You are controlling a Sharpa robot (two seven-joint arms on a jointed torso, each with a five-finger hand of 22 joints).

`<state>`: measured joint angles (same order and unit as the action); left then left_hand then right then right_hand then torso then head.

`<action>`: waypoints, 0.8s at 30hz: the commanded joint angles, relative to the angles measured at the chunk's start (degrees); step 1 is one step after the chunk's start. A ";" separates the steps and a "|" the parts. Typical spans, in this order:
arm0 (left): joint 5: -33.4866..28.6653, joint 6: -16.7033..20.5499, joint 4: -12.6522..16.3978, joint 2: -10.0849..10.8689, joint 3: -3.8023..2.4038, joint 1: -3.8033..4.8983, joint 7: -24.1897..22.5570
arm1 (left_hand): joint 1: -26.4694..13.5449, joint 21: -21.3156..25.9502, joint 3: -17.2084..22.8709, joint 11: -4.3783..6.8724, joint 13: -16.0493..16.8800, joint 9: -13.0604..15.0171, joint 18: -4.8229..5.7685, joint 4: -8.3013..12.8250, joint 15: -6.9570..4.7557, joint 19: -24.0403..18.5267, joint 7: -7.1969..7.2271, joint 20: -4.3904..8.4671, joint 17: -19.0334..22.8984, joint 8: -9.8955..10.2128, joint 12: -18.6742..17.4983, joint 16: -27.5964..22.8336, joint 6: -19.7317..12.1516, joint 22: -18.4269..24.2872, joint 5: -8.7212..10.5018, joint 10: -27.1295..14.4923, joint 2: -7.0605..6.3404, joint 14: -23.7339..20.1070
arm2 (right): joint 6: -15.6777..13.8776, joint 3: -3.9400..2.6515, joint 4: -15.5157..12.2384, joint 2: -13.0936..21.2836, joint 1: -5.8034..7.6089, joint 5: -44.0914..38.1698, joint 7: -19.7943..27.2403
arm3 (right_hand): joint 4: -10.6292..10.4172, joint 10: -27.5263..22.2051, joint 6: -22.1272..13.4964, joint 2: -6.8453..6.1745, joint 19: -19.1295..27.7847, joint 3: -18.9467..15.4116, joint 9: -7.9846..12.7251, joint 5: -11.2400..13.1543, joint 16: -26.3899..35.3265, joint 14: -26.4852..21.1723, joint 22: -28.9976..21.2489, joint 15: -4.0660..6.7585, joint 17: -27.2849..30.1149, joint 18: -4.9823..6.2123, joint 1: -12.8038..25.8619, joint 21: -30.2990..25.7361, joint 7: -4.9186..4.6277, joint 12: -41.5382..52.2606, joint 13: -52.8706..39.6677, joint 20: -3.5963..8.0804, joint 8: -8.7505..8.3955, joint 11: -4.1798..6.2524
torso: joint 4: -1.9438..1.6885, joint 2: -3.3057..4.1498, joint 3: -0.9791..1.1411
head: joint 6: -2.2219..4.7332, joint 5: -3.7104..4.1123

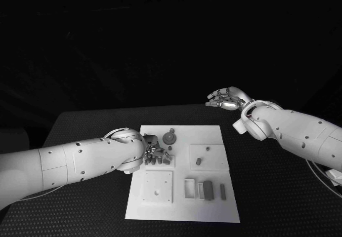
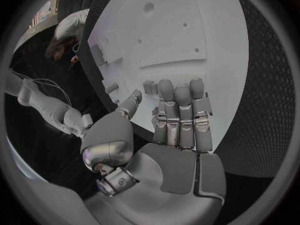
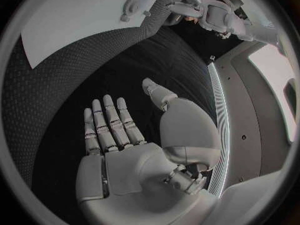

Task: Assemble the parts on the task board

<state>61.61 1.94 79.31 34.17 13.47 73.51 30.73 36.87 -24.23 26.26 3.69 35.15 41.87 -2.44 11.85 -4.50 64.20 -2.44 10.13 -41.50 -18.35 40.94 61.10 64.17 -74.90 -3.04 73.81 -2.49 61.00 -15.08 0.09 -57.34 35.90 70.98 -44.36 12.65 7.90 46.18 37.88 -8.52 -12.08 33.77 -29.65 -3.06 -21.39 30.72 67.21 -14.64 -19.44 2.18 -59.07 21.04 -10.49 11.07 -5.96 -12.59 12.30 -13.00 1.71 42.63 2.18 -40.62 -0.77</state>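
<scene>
The left hand lies low over the task board, fingers partly curled and apart from the thumb, nothing clamped; whether the fingertips touch the small grey parts beneath them is hard to make out. A round part lies just beyond. The right hand hovers past the board's far right corner, fingers spread, empty. Around the black table the room is dark.

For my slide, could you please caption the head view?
Left hand reaches over the task board; right hand hovers open beyond it.
</scene>
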 commanded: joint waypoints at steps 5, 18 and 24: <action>0.14 -1.00 -0.24 -0.53 0.01 -0.10 -0.14 | 0.17 -0.15 -0.12 -0.22 0.07 -0.15 -0.18 0.27 -0.31 0.32 -0.29 0.12 0.17 0.55 0.38 0.33 -0.52 -1.11 0.19 0.13 0.58 -0.09 | 0.88 -0.01 -0.07 -0.10 -0.02 -0.39 0.33 | -0.31 0.42 -0.42 -0.18 0.40 -0.02 0.10 0.19 0.29 -0.10 0.11 -0.34 0.08 -0.81 -0.13 -0.35 -3.22 -0.40 0.11 0.20 0.34 0.08 | 0.02 0.01 0.02 | -0.03 -0.02; -0.01 0.23 0.56 0.64 -0.04 -0.09 -0.55 | 0.36 -0.19 -0.20 -0.22 0.11 -0.18 -0.17 0.55 -0.34 0.38 -0.29 0.16 0.29 0.62 0.53 0.53 -0.42 -1.13 0.19 0.18 0.47 -0.07 | 0.87 -0.01 -0.01 0.00 -0.05 -0.41 0.32 | -0.35 0.46 -0.43 -0.18 0.42 -0.03 0.13 0.19 0.30 -0.10 0.19 -0.35 0.09 -0.81 -0.14 -0.37 -3.23 -0.43 0.18 0.21 0.38 0.07 | 0.04 -0.02 0.07 | 0.03 0.16; -0.35 0.54 1.23 0.41 -0.06 -0.08 -0.82 | 0.32 -0.20 -0.32 -0.21 0.11 -0.20 -0.15 0.65 -0.35 0.41 -0.28 0.17 0.37 0.66 0.58 0.61 -0.36 -1.12 0.19 0.17 0.15 -0.08 | 0.92 -0.01 0.00 -0.06 -0.08 -0.43 0.31 | -0.35 0.48 -0.43 -0.19 0.43 -0.04 0.14 0.19 0.31 -0.11 0.21 -0.35 0.09 -0.82 -0.15 -0.38 -3.23 -0.44 0.20 0.21 0.39 0.07 | 0.05 -0.01 0.07 | 0.07 0.13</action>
<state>61.55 2.01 80.25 34.75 13.45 73.41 30.63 37.10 -24.23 25.94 3.69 35.20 41.75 -2.18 12.17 -4.50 64.20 -2.64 10.13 -41.20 -18.07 41.17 61.42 63.96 -74.93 -3.04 73.81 -2.26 60.99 -14.98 0.09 -57.31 35.89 70.92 -44.37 12.63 7.90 46.18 37.88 -8.52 -11.88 33.77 -29.60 -3.06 -21.39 30.72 67.33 -14.64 -19.44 2.19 -59.07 21.04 -10.49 10.84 -5.82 -12.38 12.30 -13.00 1.75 42.60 2.24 -40.55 -0.64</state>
